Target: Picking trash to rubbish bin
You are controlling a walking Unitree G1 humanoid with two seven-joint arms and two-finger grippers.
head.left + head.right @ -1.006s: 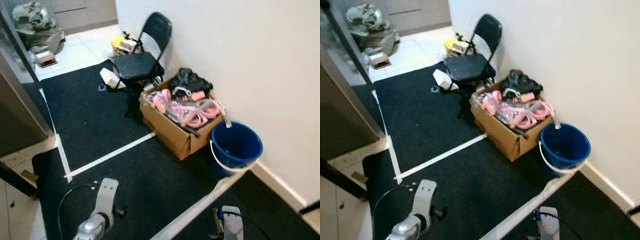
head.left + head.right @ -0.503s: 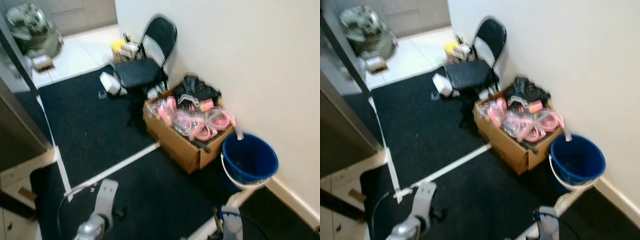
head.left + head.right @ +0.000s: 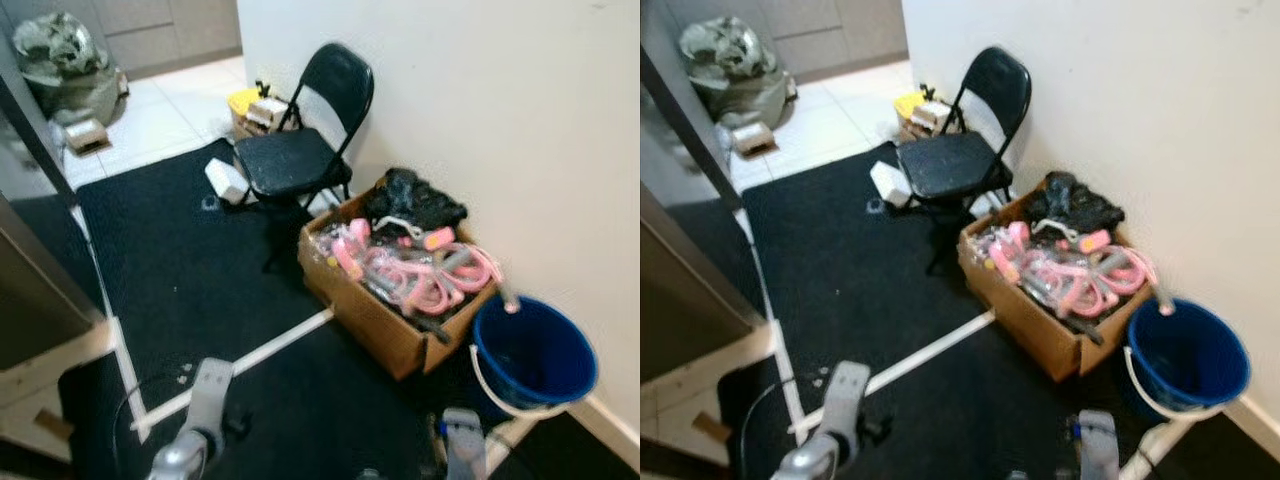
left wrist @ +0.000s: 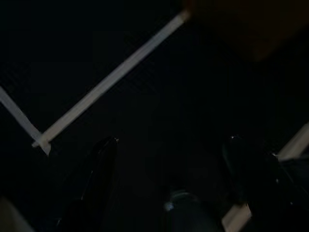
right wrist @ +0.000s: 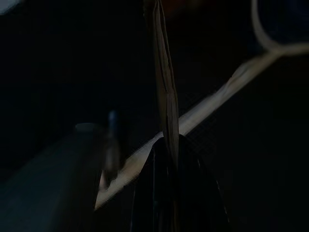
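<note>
A blue bucket [image 3: 535, 355] with a white handle stands on the black mat against the wall at the lower right. My right gripper [image 5: 169, 145] is shut on a thin flat brown scrap [image 5: 164, 87], seen edge-on and sticking up from the fingers. In the eye views my right arm [image 3: 460, 455] hangs low, just left of the bucket. The left gripper [image 4: 171, 145] is open over the dark mat with nothing between its fingers; that arm [image 3: 200, 420] hangs at the lower left. A small white box [image 3: 225, 180] lies on the mat beside the chair.
A cardboard box [image 3: 385, 325] full of pink items and a black bundle sits between the bucket and a black folding chair [image 3: 295, 160]. White tape lines [image 3: 290, 340] cross the mat. Grey sacks [image 3: 65, 65] lie on the far tiles. A cabinet [image 3: 30, 290] flanks the left.
The whole picture has shifted as the camera moved: chair, box and bucket now sit lower and further right. Both arms hang as before.
</note>
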